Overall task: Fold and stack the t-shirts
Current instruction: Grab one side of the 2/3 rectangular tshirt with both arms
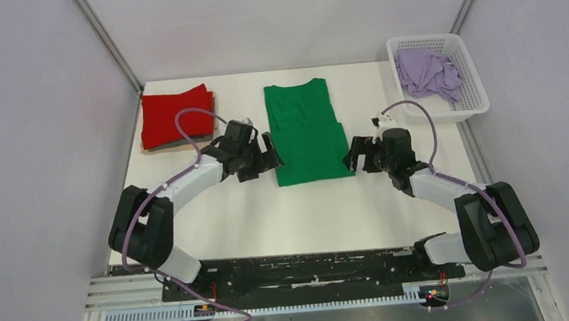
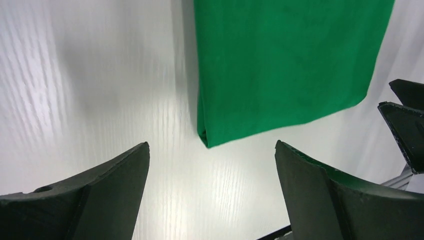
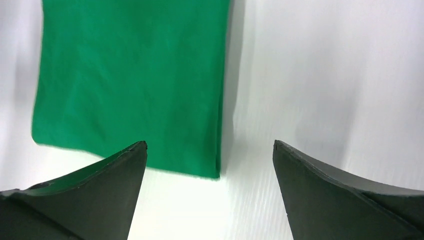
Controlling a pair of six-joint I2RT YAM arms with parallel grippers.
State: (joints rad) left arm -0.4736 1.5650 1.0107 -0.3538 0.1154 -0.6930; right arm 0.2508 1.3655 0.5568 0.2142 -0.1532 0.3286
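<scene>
Tabletop [image 1: 271,216]: centre t-shirt [image 1: 306,131] lying mid-table. Corner t-shirt [image 1: 176,117] at far left. Basket [image 1: 473,109] at far right, third t-shirt [image 1: 427,72] inside it. Left hand [image 1: 264,159] just beside the centre t-shirt's left edge, right hand [image 1: 360,156] just beside its right edge.

White lattice basket [image 1: 476,86] far-R corner of white table [image 1: 271,217].

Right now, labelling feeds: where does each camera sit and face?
Top external: above, behind the left arm and right arm, looking down on the table; both show.
Left wrist: on the left arm, facing the near-left corner of the green t-shirt; open left tool shows.
Right wrist: facing its near-right corner; open right tool shows.
Shared: green t-shirt.
</scene>
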